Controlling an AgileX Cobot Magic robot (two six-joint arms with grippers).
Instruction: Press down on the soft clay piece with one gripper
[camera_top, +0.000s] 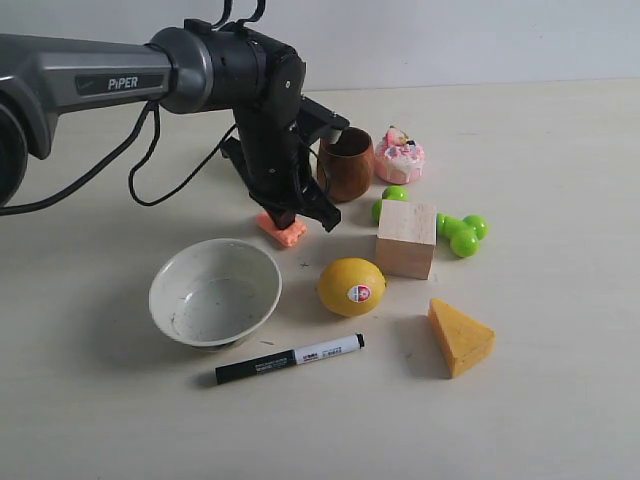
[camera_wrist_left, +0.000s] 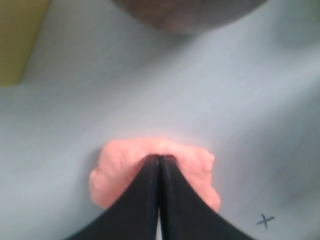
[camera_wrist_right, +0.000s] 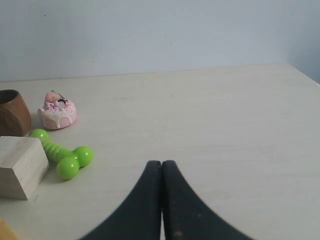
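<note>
left wrist view: the left gripper (camera_wrist_left: 159, 158), fingers pressed together with no gap between them, has its joined tips on the top of the soft clay piece (camera_wrist_left: 117, 172), which spreads out to either side of them. exterior view: the clay lies on the table (camera_top: 560, 400), just beyond the white bowl (camera_top: 215, 292) and just in front of the brown cup (camera_top: 345, 165), with the lemon (camera_top: 351, 287) near it on the side away from the arm. right wrist view: the right gripper (camera_wrist_right: 161, 163) is likewise fully closed and holds nothing, hanging over bare table well apart from the clay.

handling, as judged: the lump looks light, matte and yielding, so it should dent and flatten under a modest downward load rather than resist. no grasp is needed; the closed tips serve as a blunt punch, best placed on the middle of the upper face, where they appear to sit now. pressure near an edge could tip the piece or slide it across the smooth table. the rough surface may cling to the fingers on lifting, so the light lump could rise with them
</note>
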